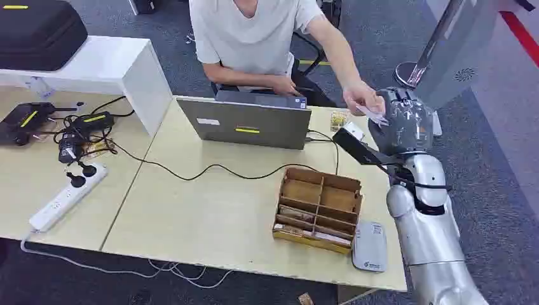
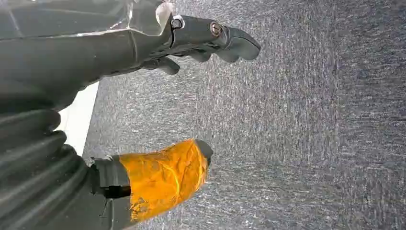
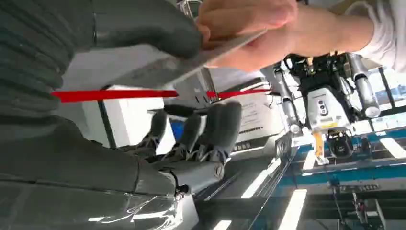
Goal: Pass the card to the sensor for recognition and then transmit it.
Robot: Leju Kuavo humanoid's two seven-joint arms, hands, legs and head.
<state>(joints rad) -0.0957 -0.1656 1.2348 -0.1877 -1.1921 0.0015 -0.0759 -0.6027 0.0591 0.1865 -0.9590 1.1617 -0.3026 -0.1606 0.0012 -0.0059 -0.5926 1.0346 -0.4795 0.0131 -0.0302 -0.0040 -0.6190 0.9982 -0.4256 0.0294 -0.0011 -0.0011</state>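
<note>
card (image 3: 191, 62) under right hand (image 3: 158, 143) thumb, fingers (image 3: 220, 124) apart; person's hand (image 3: 258, 28) gripping it.

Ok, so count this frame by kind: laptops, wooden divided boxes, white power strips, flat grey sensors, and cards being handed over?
Grey laptop: 1
Wooden divided box: 1
White power strip: 1
Flat grey sensor: 1
Pale flat card, gripped by a person's hand: 1
Total: 5
</note>
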